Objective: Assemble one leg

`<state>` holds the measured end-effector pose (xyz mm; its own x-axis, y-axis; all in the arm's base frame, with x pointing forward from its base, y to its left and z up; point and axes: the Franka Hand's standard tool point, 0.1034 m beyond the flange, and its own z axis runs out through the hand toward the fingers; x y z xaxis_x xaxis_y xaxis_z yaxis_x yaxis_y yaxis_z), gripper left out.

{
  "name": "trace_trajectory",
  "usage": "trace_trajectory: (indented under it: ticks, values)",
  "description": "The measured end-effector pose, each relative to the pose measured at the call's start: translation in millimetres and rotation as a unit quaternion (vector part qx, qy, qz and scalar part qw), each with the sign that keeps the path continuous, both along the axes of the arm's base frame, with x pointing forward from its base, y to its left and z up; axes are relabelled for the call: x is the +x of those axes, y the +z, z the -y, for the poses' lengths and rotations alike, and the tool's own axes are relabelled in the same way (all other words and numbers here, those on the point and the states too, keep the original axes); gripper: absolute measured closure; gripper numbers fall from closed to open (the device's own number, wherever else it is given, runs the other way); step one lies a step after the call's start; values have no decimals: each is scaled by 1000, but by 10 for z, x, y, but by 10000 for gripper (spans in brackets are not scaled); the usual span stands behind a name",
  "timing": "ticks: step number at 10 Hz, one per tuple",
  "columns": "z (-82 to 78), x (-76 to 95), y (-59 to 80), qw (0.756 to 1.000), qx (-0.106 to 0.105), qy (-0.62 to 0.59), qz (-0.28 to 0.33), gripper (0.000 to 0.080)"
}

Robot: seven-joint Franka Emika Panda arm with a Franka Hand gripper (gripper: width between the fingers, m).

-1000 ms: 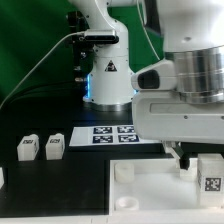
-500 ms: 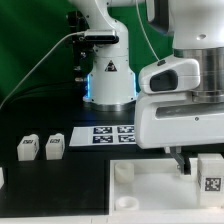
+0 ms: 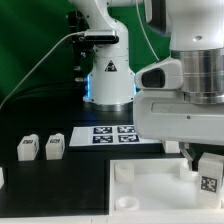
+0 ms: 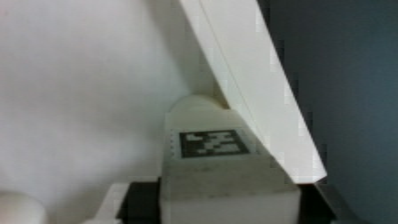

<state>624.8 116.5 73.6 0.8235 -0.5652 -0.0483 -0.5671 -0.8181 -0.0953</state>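
My gripper (image 3: 200,160) hangs at the exterior view's right, over the right corner of the large white square piece (image 3: 150,185) with round corner sockets. It is shut on a leg (image 3: 210,174), a stubby white block with a square tag, slightly tilted. In the wrist view the gripper (image 4: 222,205) holds this leg (image 4: 214,150) between dark pads (image 4: 151,200), tag facing the camera, next to the slanting edge of the square piece (image 4: 240,70). Two more legs (image 3: 27,148) (image 3: 55,146) stand at the exterior view's left.
The marker board (image 3: 112,135) lies behind the square piece, in front of the arm's base (image 3: 108,85). Another white part (image 3: 2,177) shows at the exterior view's far left edge. A cable runs down from the base toward the left.
The wrist has turned a little above the square piece's right corner. The held leg is now slightly tilted. The other legs have not moved.
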Motion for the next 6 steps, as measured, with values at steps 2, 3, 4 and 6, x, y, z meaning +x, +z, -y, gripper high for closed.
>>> trace_trajectory:
  ticks: [2,3,4,6]
  values:
    - [12,-13,-10,990,15,-142,-18,500]
    - [0,-27,-19,971,26,-235,-32,503]
    - [15,-19,-22,947,42,-316,-40,503]
    - [26,-14,-22,907,63,-414,-51,505]
